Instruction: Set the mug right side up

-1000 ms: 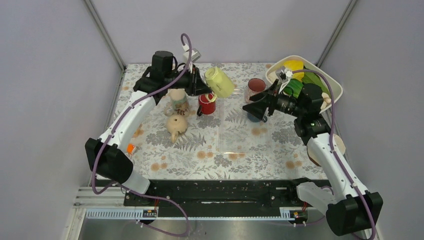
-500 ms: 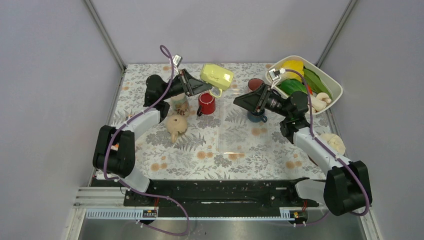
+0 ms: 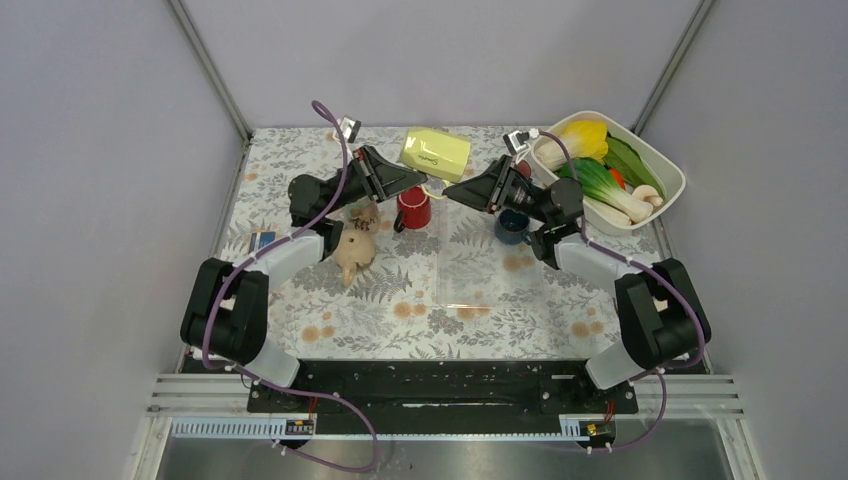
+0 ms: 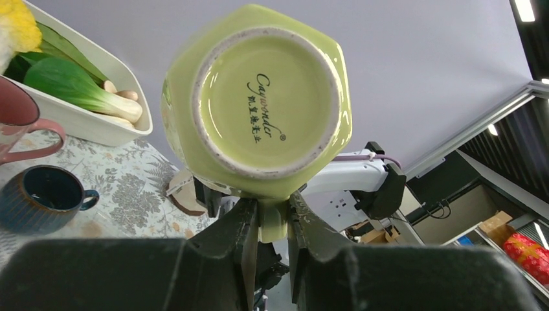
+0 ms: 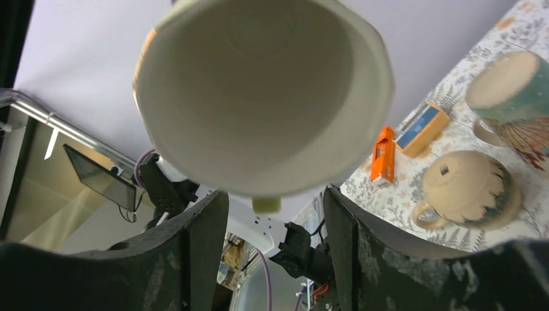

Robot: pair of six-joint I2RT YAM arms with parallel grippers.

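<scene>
The yellow-green mug (image 3: 436, 152) hangs in the air over the back of the table, lying on its side. Its base (image 4: 262, 97) faces the left wrist camera and its white inside (image 5: 259, 91) faces the right one. My left gripper (image 3: 418, 180) is shut on the mug's handle (image 4: 273, 223), which points down. My right gripper (image 3: 452, 193) has come in from the right, just below the mug's mouth. It is open, and the handle's tip (image 5: 267, 205) hangs between its fingers without touching them.
Under the mug stand a red mug (image 3: 413, 208) and a dark blue mug (image 3: 512, 227). A tan teapot (image 3: 352, 252) lies at the left. A white tub (image 3: 670, 170) of vegetables sits back right. A clear sheet (image 3: 485, 270) lies mid-table.
The left gripper has turned the mug from tilted to lying on its side. The right arm has swung left up to the mug's mouth, and its jaws have narrowed.
</scene>
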